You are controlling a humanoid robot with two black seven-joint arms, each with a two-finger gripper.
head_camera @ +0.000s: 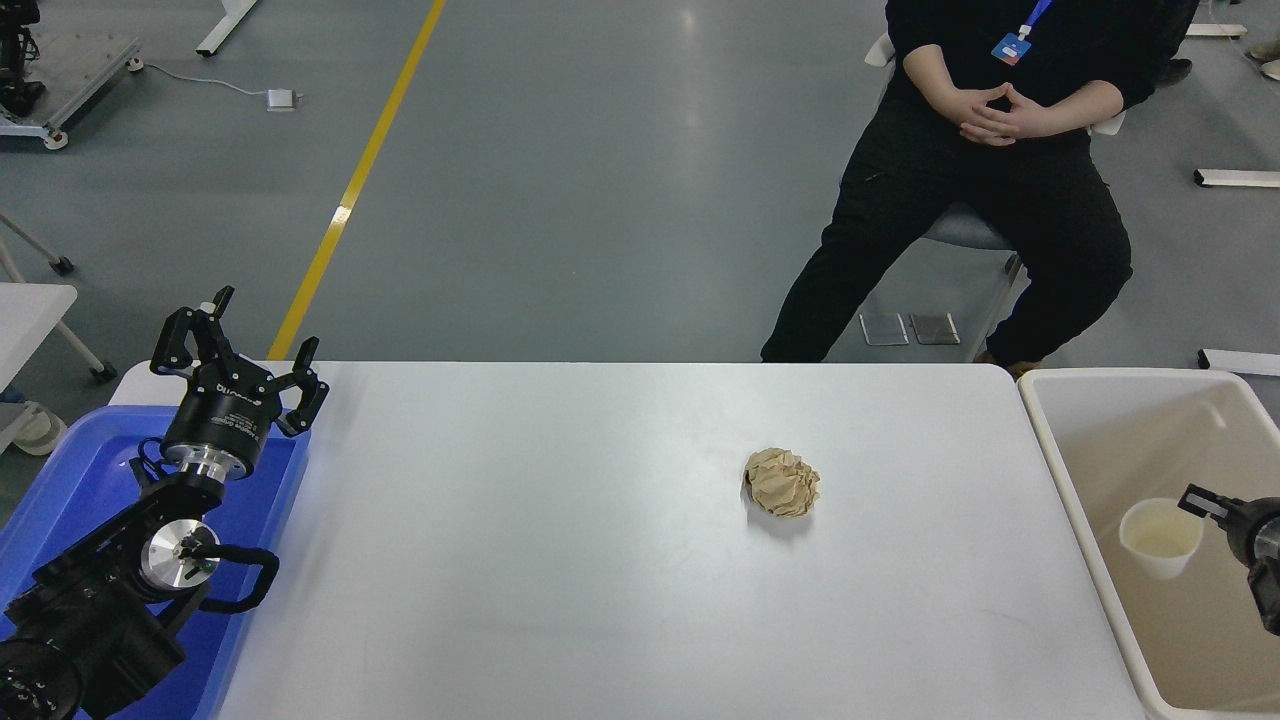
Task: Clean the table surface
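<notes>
Paper ball (782,482) on the table surface (560,560); cup (1160,537) in bin (1060,470).

One crumpled brown paper ball (782,482) is seen on one white table (520,560), flanked by one blue tray (70,470) and one beige bin (1100,420) containing one cup (1160,538); one person (1000,150) is seated beyond the table.
</notes>
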